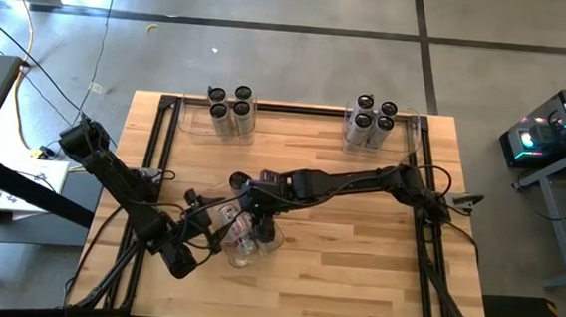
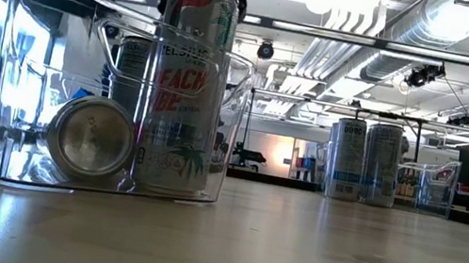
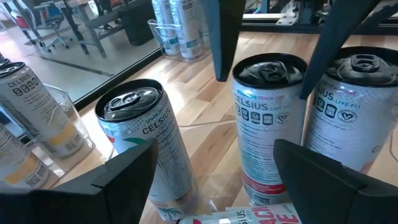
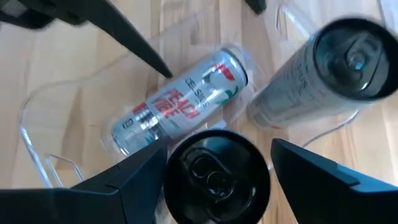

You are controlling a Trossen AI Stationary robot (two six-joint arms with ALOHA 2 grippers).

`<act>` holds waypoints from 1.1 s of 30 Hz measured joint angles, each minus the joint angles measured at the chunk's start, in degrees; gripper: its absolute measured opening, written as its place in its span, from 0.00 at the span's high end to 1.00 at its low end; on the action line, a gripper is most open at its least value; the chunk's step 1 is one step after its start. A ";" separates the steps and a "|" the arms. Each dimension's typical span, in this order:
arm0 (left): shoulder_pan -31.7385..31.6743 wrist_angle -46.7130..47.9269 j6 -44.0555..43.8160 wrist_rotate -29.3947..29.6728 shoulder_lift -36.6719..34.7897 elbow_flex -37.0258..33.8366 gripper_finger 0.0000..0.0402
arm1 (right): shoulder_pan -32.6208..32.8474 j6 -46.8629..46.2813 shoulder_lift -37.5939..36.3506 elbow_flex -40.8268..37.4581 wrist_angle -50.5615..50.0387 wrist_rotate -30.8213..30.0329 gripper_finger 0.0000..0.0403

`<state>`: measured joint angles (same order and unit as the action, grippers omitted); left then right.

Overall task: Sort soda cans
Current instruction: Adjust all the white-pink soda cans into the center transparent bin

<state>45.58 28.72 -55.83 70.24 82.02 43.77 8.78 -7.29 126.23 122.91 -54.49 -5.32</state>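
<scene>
The right gripper [image 4: 217, 165] hangs straight over an upright silver soda can with a dark round top [image 4: 216, 169], its fingers spread to either side of the rim, apart and not visibly pressing on it. That can stands inside a clear plastic rectangular bin [image 1: 257, 249] near the counter's middle, beside a second upright can [image 4: 323, 68] and a toppled can printed in red [image 4: 180, 102]. The left gripper [image 3: 214, 168], approaching from about eight o'clock, also has its fingers apart, around nothing, facing the same cluster. Farther out, four cans fill a clear bin at eleven o'clock [image 1: 232, 110] and four or five sit in another at one o'clock [image 1: 370, 123] on the wooden counter [image 1: 356, 264]. By appearances, sorting is well past halfway, with about three cans left.
</scene>
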 joint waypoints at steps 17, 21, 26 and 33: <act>-0.15 -3.56 4.50 0.55 0.00 0.04 0.22 | 0.00 1.13 1.12 0.13 -1.41 1.41 0.42; -0.15 -3.57 4.52 0.55 0.00 0.04 0.22 | 0.62 3.03 1.16 0.13 -1.30 1.05 0.42; -0.15 -3.58 4.52 0.54 0.00 0.04 0.22 | 1.34 3.95 1.44 1.10 -1.49 -1.23 0.42; -0.13 -3.59 4.50 0.52 0.00 0.04 0.22 | 1.73 6.32 1.65 2.38 -0.48 -5.74 0.42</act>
<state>45.45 25.12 -51.33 70.76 82.02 43.81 10.51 -0.96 127.88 125.29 -54.98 -11.06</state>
